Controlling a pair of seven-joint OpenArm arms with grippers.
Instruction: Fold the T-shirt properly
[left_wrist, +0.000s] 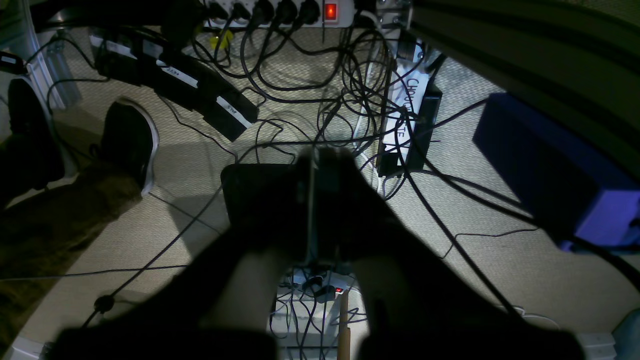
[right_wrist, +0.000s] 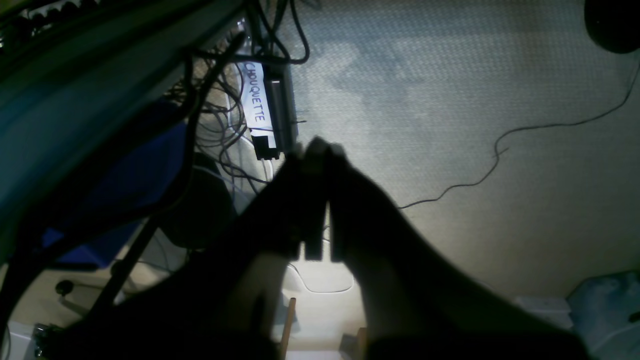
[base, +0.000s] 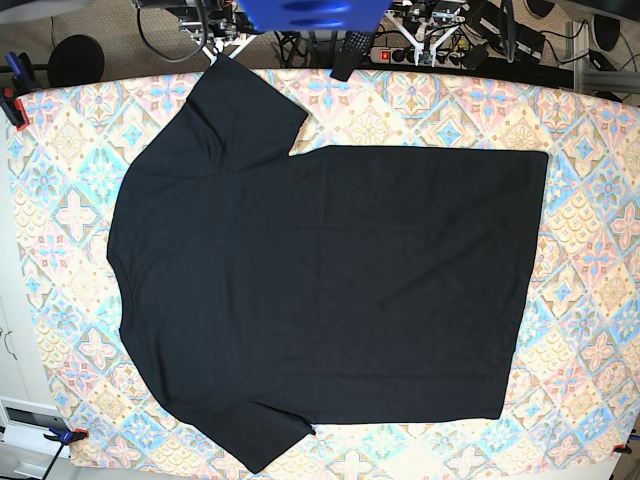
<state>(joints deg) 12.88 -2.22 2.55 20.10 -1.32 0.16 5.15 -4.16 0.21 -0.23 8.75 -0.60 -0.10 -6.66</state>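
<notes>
T-shirt (base: 330, 280) lies flat, unfolded on the tablecloth (base: 590, 250); both pincers, left (left_wrist: 320, 160) and right (right_wrist: 315, 150), hang closed and empty, so I'd open them before pinching a sleeve edge.

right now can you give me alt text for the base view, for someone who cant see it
A plain black T-shirt lies spread flat and unfolded on a colourful patterned tablecloth, neck toward the left, hem toward the right, both short sleeves out. No arm or gripper shows over the cloth; cables and a power strip sit beyond the far edge.

Patterned tablecloth (base: 590, 250), floor cables (left_wrist: 300, 85), power strip (left_wrist: 280, 12)
</notes>
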